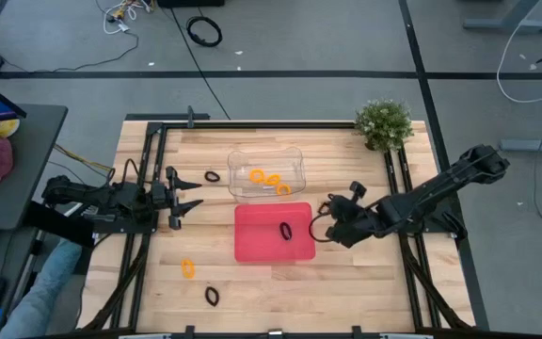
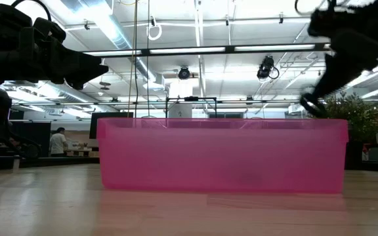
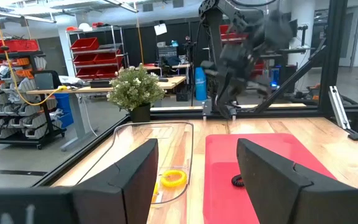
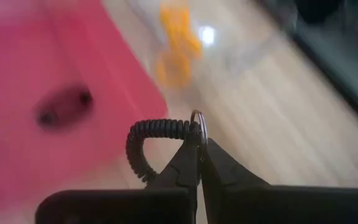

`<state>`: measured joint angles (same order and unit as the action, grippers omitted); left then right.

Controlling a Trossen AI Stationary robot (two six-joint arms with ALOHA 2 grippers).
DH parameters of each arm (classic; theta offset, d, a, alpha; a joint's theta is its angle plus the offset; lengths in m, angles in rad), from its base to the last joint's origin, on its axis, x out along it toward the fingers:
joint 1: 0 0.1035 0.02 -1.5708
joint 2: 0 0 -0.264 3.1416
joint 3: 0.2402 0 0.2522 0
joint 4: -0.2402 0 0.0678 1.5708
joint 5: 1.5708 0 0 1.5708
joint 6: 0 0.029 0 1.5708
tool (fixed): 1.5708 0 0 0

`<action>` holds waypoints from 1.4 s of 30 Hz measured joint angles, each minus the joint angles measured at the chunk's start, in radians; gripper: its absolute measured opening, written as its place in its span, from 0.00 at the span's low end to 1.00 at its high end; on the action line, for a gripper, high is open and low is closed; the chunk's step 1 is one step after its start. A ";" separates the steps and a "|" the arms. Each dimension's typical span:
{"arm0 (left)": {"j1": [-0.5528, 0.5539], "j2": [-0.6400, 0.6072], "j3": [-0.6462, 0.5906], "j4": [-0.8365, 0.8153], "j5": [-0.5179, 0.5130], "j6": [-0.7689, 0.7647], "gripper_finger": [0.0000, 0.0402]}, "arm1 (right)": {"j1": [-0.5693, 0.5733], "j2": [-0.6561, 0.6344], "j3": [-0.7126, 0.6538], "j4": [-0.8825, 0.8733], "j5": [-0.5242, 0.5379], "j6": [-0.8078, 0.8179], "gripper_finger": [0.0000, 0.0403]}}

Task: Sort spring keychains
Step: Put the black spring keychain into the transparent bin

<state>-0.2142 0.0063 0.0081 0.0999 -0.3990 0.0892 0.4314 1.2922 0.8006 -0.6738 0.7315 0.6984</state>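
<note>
Right pincer (image 4: 199, 163) grips black keychain (image 4: 149, 142); three orange keychains (image 1: 269, 179) in clear bin (image 1: 294, 158).

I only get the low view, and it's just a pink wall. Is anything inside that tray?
Observer: One black spring keychain lies in the red tray.
Visitor: Is the dark claw on my right carrying something?
Observer: Yes. The right gripper is shut on a second black keychain, pinched at its ring.
Visitor: Where are the orange ones?
Observer: Several orange keychains sit in the clear container; a loose orange keychain lies on the table.
</note>
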 joint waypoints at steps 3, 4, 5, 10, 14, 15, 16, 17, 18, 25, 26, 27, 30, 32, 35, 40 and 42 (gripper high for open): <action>0.000 0.000 0.000 0.000 0.000 0.000 0.55 | 0.020 0.000 -0.032 0.270 0.070 -0.147 0.00; 0.000 0.000 0.000 0.000 0.000 0.000 0.55 | 0.023 0.000 -0.050 0.380 0.068 -0.216 0.00; 0.000 0.000 0.000 0.000 0.000 0.000 0.55 | 0.024 0.000 -0.070 0.507 0.040 -0.290 0.00; 0.000 0.000 0.000 0.000 0.000 0.000 0.55 | -0.003 0.000 -0.220 1.188 -0.287 -0.545 0.00; 0.000 0.000 0.000 0.000 0.000 0.000 0.55 | -0.015 -0.002 -0.287 1.352 -0.325 -0.554 0.00; 0.000 0.000 0.000 0.000 0.000 0.000 0.55 | -0.019 -0.002 -0.292 1.352 -0.326 -0.553 0.00; 0.000 0.000 0.000 0.000 0.000 0.000 0.55 | -0.024 -0.002 -0.294 1.351 -0.328 -0.550 0.00; 0.000 0.000 0.000 0.000 0.000 0.000 0.55 | -0.028 -0.002 -0.297 1.350 -0.331 -0.546 0.00; 0.000 0.000 0.000 0.000 0.000 0.000 0.55 | -0.033 -0.002 -0.300 1.349 -0.332 -0.542 0.00; 0.000 0.000 0.000 0.000 0.000 0.000 0.55 | -0.040 -0.002 -0.303 1.345 -0.331 -0.541 0.00; 0.000 0.000 0.000 0.000 0.000 0.000 0.55 | -0.042 -0.002 -0.303 1.345 -0.331 -0.541 0.01; 0.000 0.000 0.000 0.000 0.000 0.000 0.55 | -0.044 -0.002 -0.303 1.345 -0.331 -0.540 0.02; 0.000 0.000 0.000 0.000 0.000 0.000 0.55 | -0.055 -0.002 -0.303 1.345 -0.329 -0.539 0.04; 0.000 0.000 0.000 0.000 0.000 0.000 0.55 | -0.064 -0.002 -0.303 1.346 -0.329 -0.539 0.05; 0.000 0.000 0.000 0.000 0.000 0.000 0.55 | -0.071 -0.002 -0.303 1.346 -0.329 -0.517 0.08; 0.000 0.000 0.000 0.000 0.000 0.000 0.55 | -0.084 -0.002 -0.303 1.345 -0.329 -0.493 0.14; 0.000 0.000 0.000 0.000 0.000 0.000 0.55 | -0.084 -0.002 -0.303 1.337 -0.329 -0.480 0.18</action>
<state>-0.2144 0.0061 0.0082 0.0998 -0.3988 0.0893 0.3473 1.2903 0.4979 0.6632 0.4026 0.2180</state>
